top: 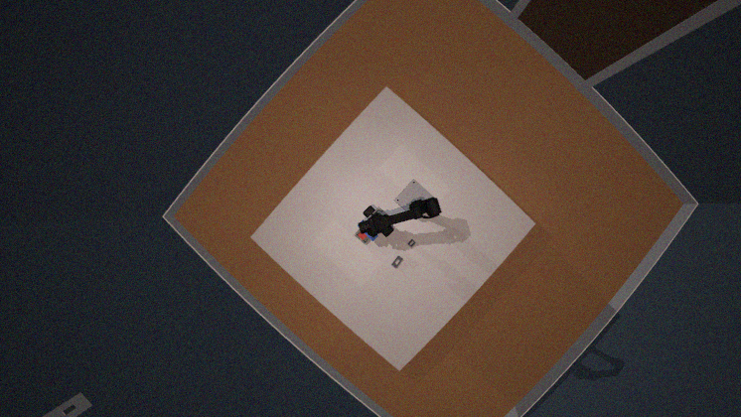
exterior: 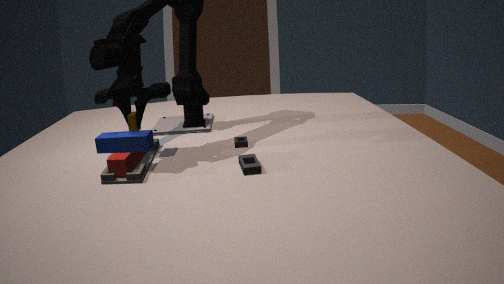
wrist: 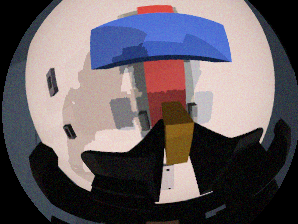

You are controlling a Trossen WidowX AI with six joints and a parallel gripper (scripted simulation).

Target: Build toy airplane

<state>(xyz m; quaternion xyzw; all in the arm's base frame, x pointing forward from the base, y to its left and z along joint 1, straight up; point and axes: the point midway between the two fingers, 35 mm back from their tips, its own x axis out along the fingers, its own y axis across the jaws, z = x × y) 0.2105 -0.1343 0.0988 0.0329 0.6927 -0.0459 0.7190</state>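
The red fuselage (top: 362,235) (exterior: 117,165) (wrist: 165,76) lies in the grey cradle (exterior: 107,176) (wrist: 137,82). The blue wing (top: 371,236) (exterior: 123,141) (wrist: 161,37) lies crosswise on top of the fuselage. My gripper (exterior: 134,125) (wrist: 172,121) is shut on the yellow-brown tail fin (exterior: 132,122) (wrist: 178,141), held upright over the tail end of the fuselage, behind the wing. The wing hides the fin's lower end in the exterior view, and I cannot tell whether its tab is in the socket. The arm hides the fin in the top view.
Two dark hollow blocks stand to one side of the cradle: a larger one (top: 396,262) (exterior: 250,164) (wrist: 52,82) and a smaller one (top: 410,242) (exterior: 241,142) (wrist: 70,131). The arm's pale base plate (top: 413,192) (exterior: 165,125) is behind the cradle in the exterior view.
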